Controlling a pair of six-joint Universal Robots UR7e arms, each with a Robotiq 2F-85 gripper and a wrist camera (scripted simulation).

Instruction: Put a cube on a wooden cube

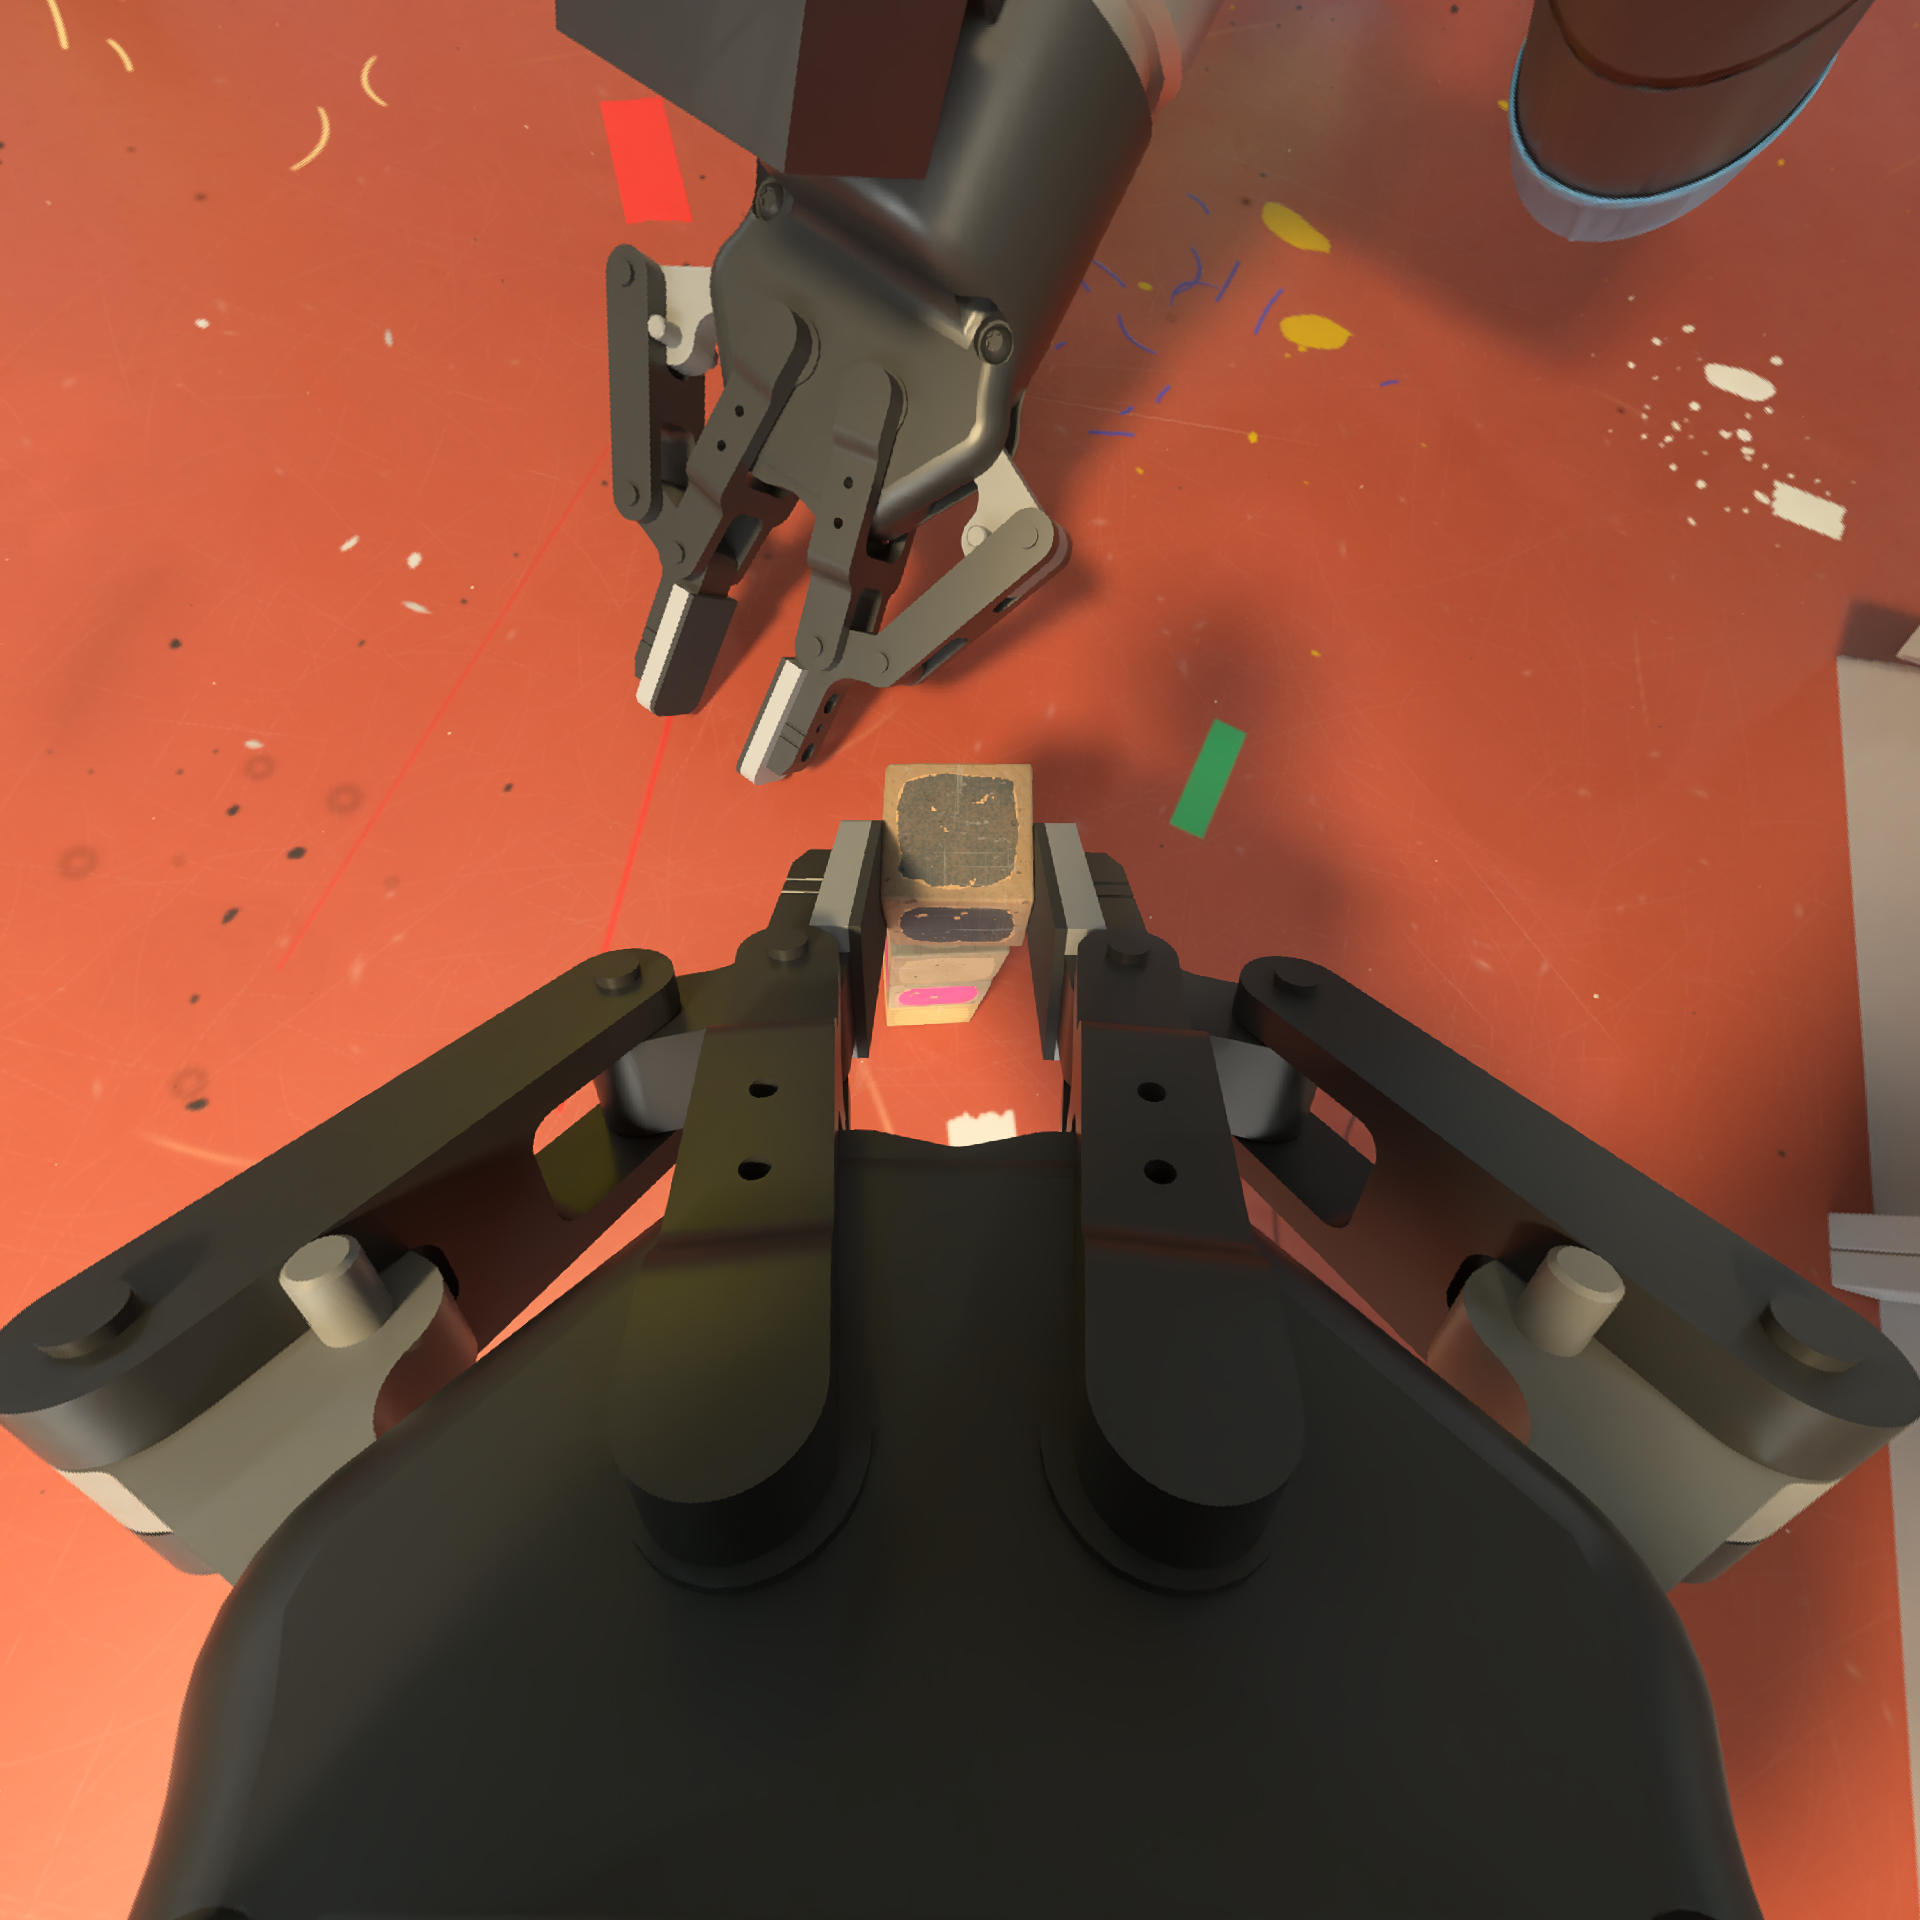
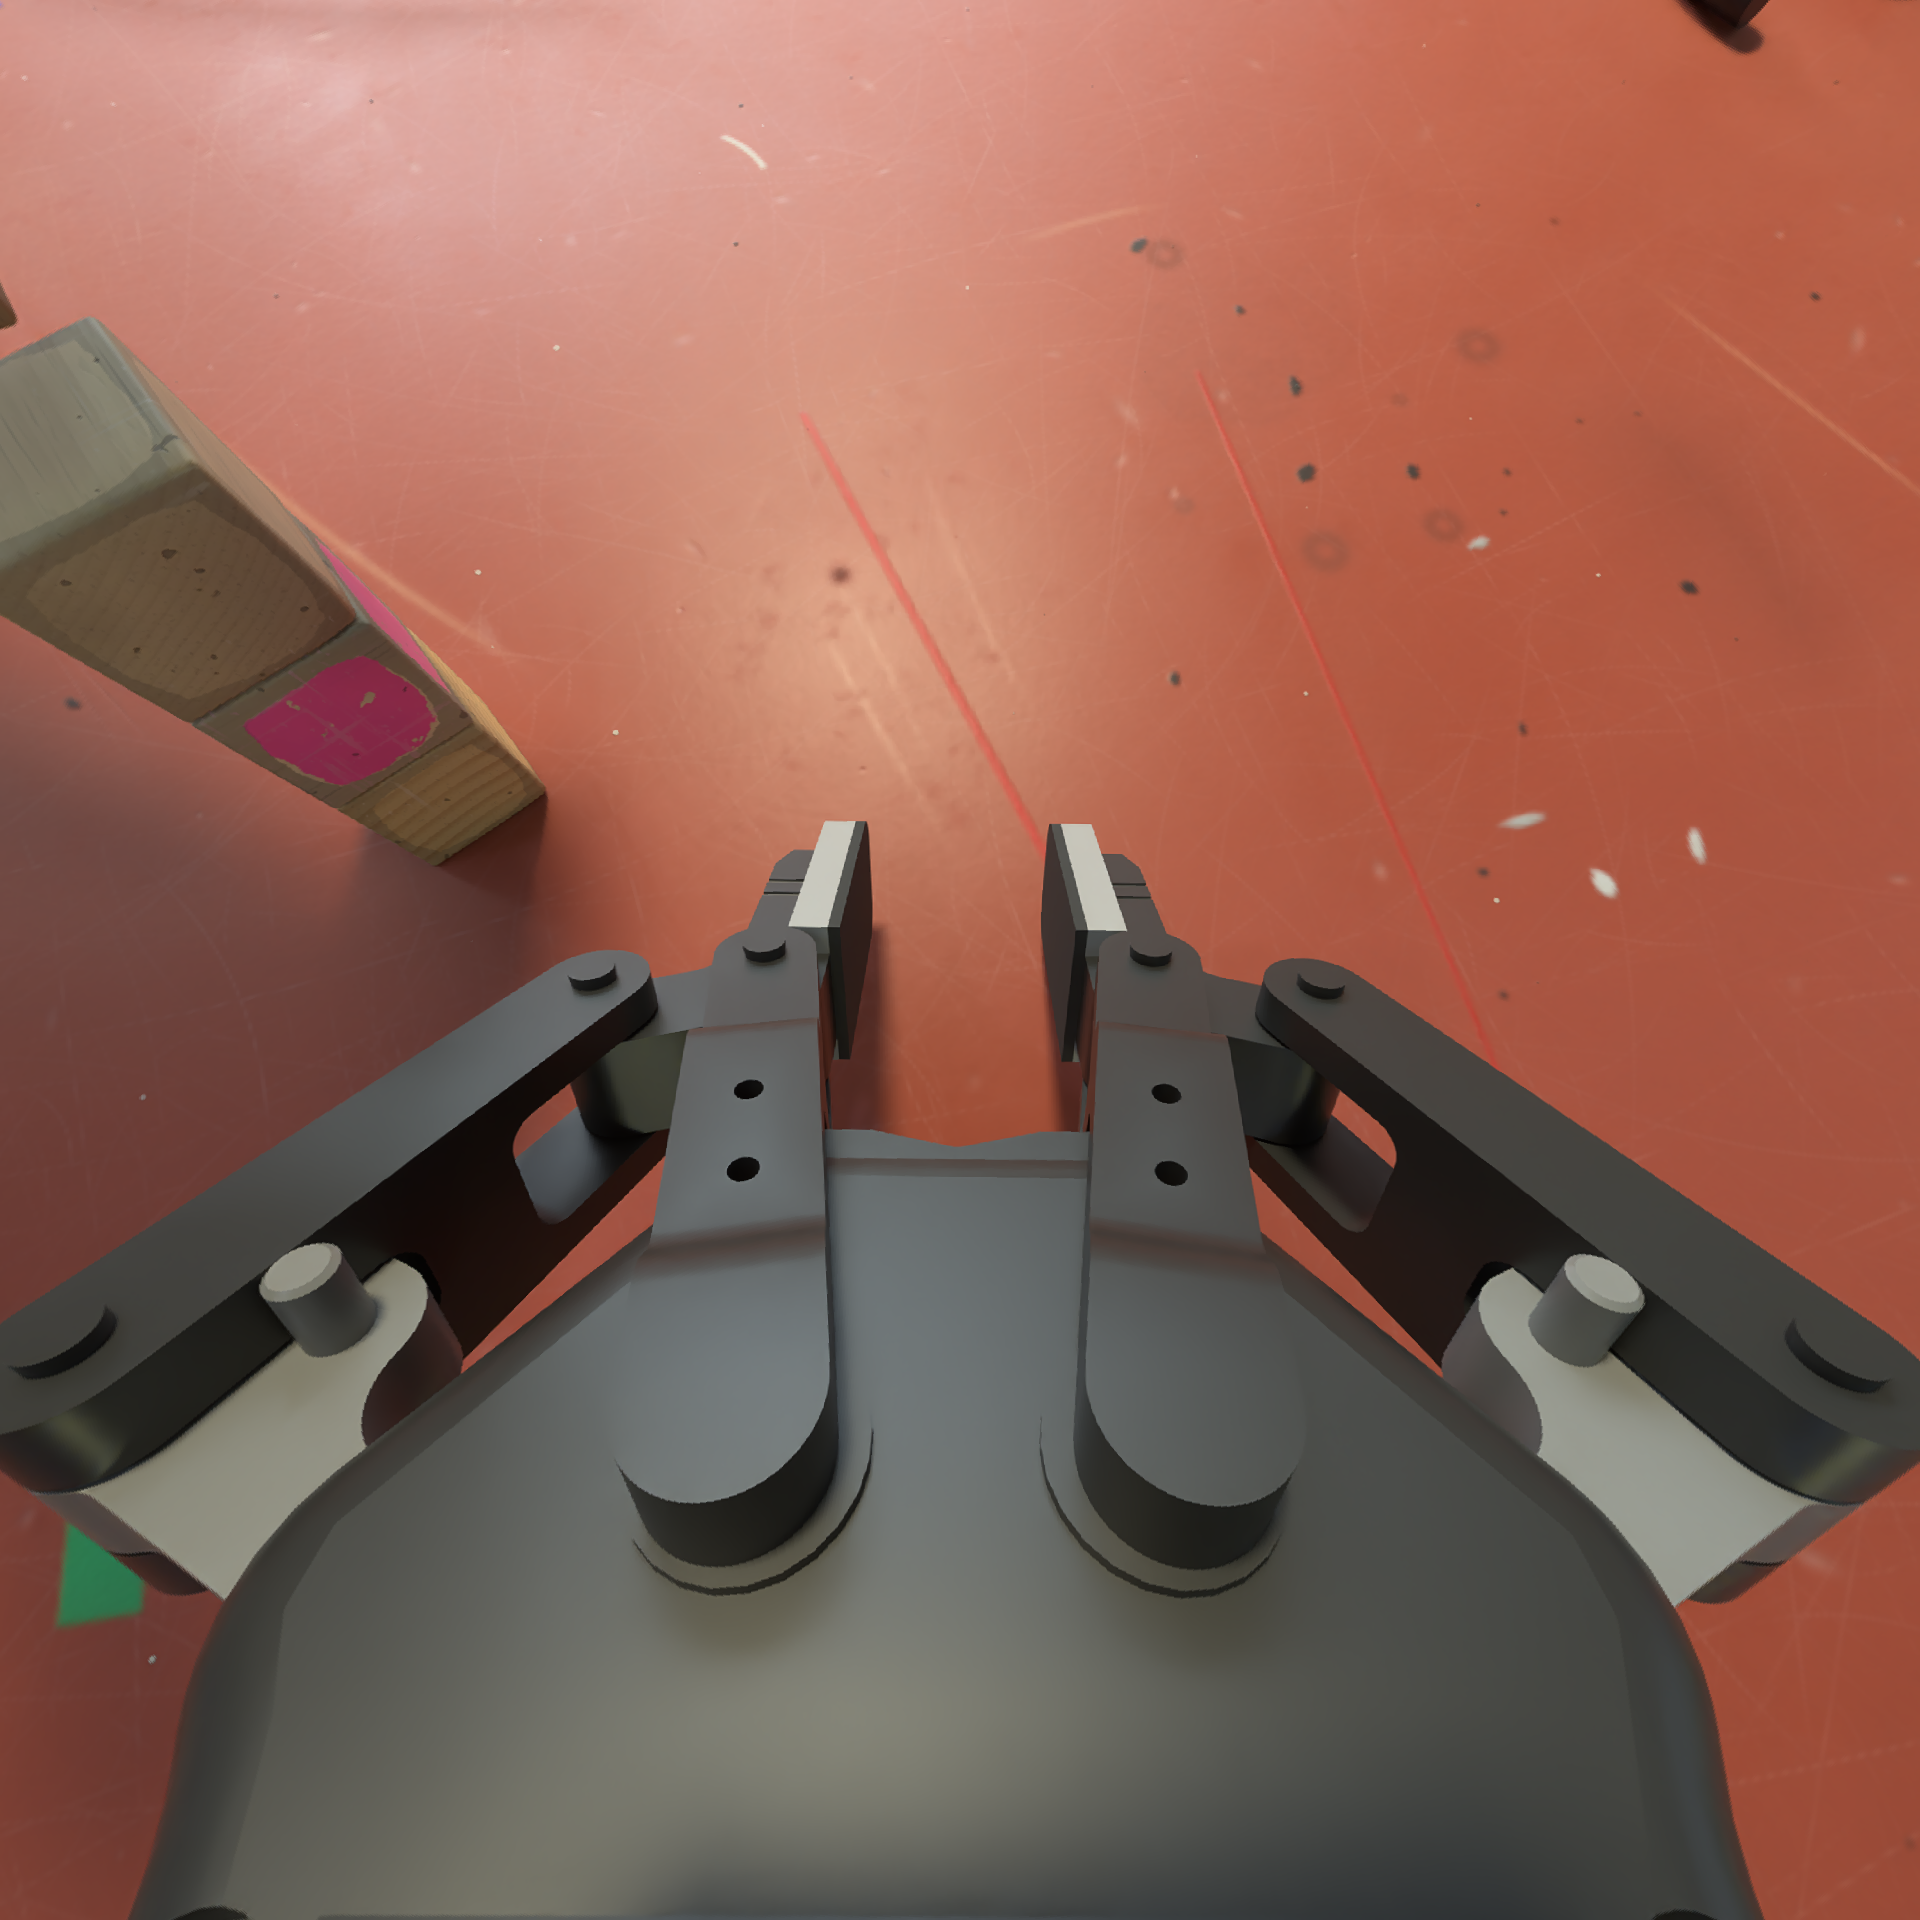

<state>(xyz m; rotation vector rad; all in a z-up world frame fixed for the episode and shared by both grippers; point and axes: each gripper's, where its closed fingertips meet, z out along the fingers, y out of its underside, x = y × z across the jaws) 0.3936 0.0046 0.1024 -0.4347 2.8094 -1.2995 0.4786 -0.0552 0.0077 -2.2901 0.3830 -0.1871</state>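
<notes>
Red-orange table point(image 1: 312, 935), scuffed, flecked with white, black and yellow paint specks; surface carries everything below.

Right arm enters the left wrist view from the top. Right gripper point(image 1: 717, 717) hangs just above the table, tips near the stack but apart from it; in its own view the right gripper point(image 2: 956, 914) has its fingers parted with only bare table between them, holding nothing.

Left gripper point(image 1: 956, 894) sits over the stack, pads flanking a separate cube on both sides, in the air above the stack. A thin gap seems to show at each pad; still, they hold it up.

Stack of wooden cubes point(image 1: 951, 935) stands upright on the table. Held cube point(image 1: 956, 831) has a dark worn patch on its upper face. Beneath it, the stack's plain top cube, then the cube with pink faces point(image 2: 343, 722).

Small flat marks on the table: red strip point(image 1: 646, 161), green strip point(image 1: 1207, 779).
</notes>
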